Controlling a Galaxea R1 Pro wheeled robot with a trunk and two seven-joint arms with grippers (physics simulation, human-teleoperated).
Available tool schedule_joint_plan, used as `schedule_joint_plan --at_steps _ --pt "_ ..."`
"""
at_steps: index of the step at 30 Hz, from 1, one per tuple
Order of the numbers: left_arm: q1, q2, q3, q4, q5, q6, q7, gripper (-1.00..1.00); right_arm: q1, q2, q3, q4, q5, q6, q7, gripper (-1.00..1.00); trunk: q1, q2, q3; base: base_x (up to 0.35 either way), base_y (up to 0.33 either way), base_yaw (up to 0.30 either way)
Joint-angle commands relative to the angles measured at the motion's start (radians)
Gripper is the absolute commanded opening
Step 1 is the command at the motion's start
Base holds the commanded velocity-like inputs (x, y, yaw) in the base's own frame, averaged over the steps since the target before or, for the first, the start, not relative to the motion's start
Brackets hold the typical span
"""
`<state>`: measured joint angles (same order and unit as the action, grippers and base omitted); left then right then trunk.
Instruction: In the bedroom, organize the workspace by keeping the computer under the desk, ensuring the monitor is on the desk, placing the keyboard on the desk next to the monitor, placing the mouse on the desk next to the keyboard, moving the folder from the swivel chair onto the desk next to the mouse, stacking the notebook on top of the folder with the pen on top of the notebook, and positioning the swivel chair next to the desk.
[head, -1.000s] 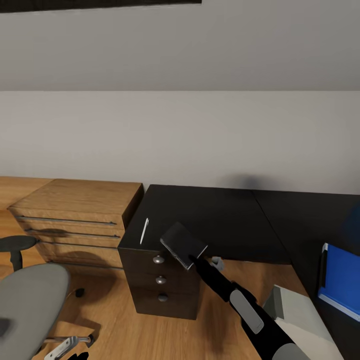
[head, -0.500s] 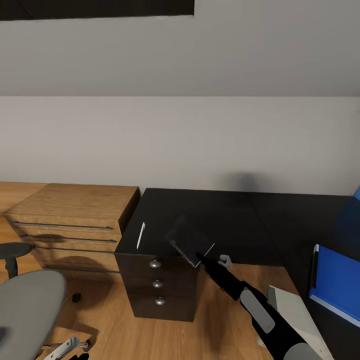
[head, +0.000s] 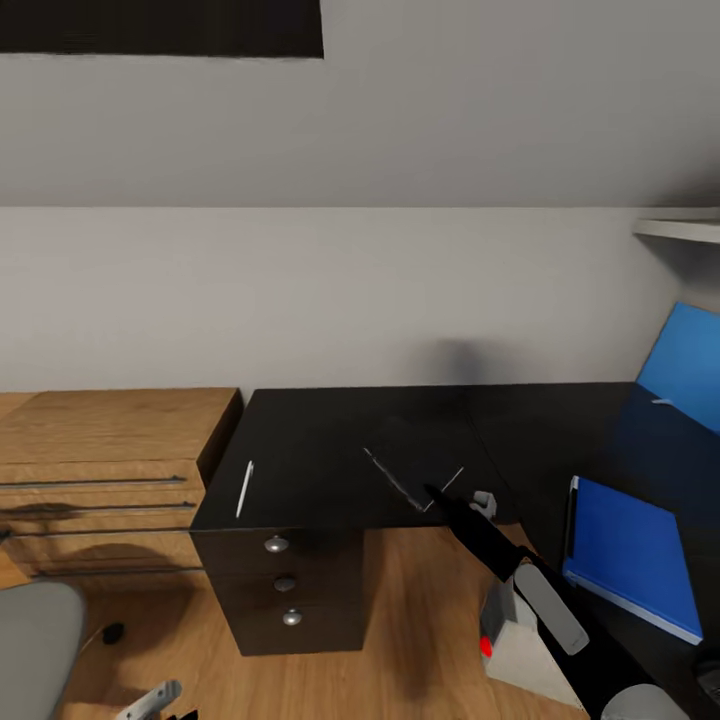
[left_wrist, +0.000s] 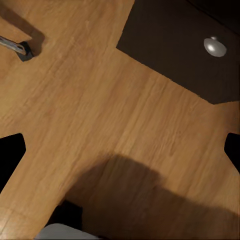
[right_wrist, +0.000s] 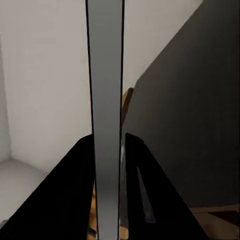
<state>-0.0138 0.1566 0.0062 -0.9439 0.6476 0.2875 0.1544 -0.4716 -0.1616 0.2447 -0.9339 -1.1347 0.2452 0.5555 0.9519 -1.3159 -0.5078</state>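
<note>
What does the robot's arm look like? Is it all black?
Mostly black. In the head view the right arm is a slim black tube with a light grey oval panel on its side and a rounded grey part nearer the body. The right gripper is black and narrows to a point. In the right wrist view its fingers are smooth, flat and black.

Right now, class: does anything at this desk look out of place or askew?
Yes. The notebook is held tilted above the desk in the right gripper, not stacked on the folder. The pen lies alone near the desk's edge, above the drawers.
</note>
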Motion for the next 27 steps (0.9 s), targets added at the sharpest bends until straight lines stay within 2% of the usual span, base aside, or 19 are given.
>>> schedule_joint_plan --at_steps 1,5,8,10,12,16,22,26,27 --pt "0.0 0.0 -0.023 0.009 0.01 -0.03 0.006 1.0 -0.001 -0.005 -0.028 0.002 -0.01 0.005 -0.036 -1.0 -0.004 0.007 0.003 0.0 0.0 -0.254" --pt "0.0 -0.001 -0.054 0.037 0.011 -0.067 0.006 1.0 -0.001 -0.009 -0.081 0.002 -0.011 0.005 -0.091 -1.0 -0.019 0.035 0.019 0.0 0.0 -0.254" --pt "0.0 0.001 -0.112 0.122 0.01 -0.121 0.006 1.0 -0.001 -0.01 -0.099 0.003 -0.011 0.005 -0.106 -1.0 -0.031 0.056 0.031 0.0 0.0 -0.257" --pt "0.0 0.001 -0.144 0.182 0.009 -0.195 0.004 1.0 -0.001 -0.01 -0.109 0.003 -0.014 0.005 -0.11 -1.0 -0.038 0.07 0.039 0.0 0.0 -0.258" --pt "0.0 -0.001 -0.18 0.252 0.01 -0.306 0.002 1.0 -0.001 -0.01 -0.131 0.004 -0.022 0.006 -0.113 -1.0 -0.046 0.084 0.046 0.0 0.0 -0.184" --pt "0.0 -0.001 -0.235 0.284 0.011 -0.357 0.002 1.0 -0.001 -0.013 -0.141 0.003 -0.06 0.009 -0.113 -1.0 -0.061 0.112 0.059 0.0 0.0 -0.048" --pt "0.0 -0.001 -0.251 0.29 0.011 -0.368 0.002 1.0 -0.001 -0.005 -0.144 0.002 -0.077 -0.017 -0.134 -1.0 -0.084 0.154 0.078 0.0 0.0 -0.005" --pt "0.0 0.0 -0.252 0.29 0.011 -0.369 0.002 1.0 -0.001 0.02 -0.149 0.0 -0.099 -0.076 -0.26 -1.0 -0.092 0.168 0.084 0.0 0.0 0.0" --pt "0.0 0.0 -0.252 0.29 0.011 -0.369 0.002 1.0 -0.001 0.027 -0.152 -0.001 -0.117 -0.094 -0.288 -1.0 -0.092 0.168 0.084 0.0 0.0 0.0"
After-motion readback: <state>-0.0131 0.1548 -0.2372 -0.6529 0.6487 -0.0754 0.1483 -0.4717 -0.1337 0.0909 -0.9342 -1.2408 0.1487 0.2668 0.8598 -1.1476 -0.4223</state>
